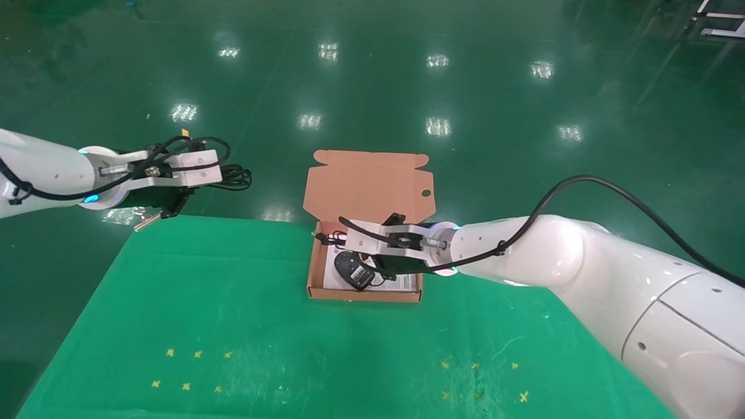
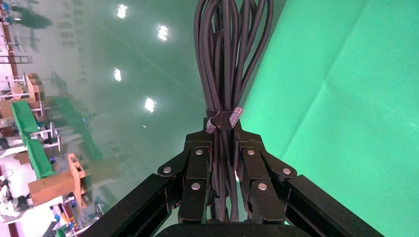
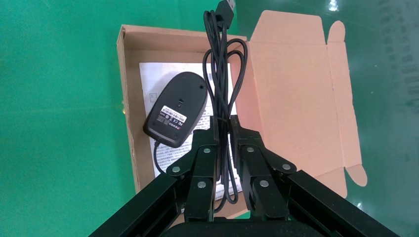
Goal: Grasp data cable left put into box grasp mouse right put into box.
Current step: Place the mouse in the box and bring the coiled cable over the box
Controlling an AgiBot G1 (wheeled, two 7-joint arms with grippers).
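Two white robot arms reach over a green cloth-covered table [image 1: 233, 326], and we describe each in turn.

Our left gripper [image 2: 223, 163] hangs off the table's far left corner, above the shiny green floor [image 1: 465, 87]. Its black fingers [image 2: 197, 173] are clenched on the data cable [image 2: 227, 64], a thin black bundle of long loops bound by a small grey strap [image 2: 225, 120]. The bundle's long axis runs straight out from between the fingers, and in the head view its looped end [image 1: 236, 176] points toward the salmon-orange cardboard mailer box [image 1: 314, 262].

That shallow box sits at the table's far edge, near the middle. Its tall tabbed lid flap [image 1: 366, 186], with one small round hole [image 1: 426, 192], stands open beyond the edge, over the floor. A white printed sheet [image 3: 148, 84] lies on the box bottom.

Our right gripper [image 3: 223, 143] hovers over the box, fingers [image 3: 202, 163] closed on the thin black cord [image 3: 225, 74] of the small black oval computer mouse [image 3: 176, 108]. The mouse is inside the box over the sheet, underside with its label facing up. Its long axis lies slanted, the narrower end toward the gripper. The looped cord runs along the lid side of the box, and its USB plug [image 3: 226, 7] reaches past the box's end wall.

Most of the green cloth nearer us is open, marked by small yellow crosses [image 1: 192, 369].
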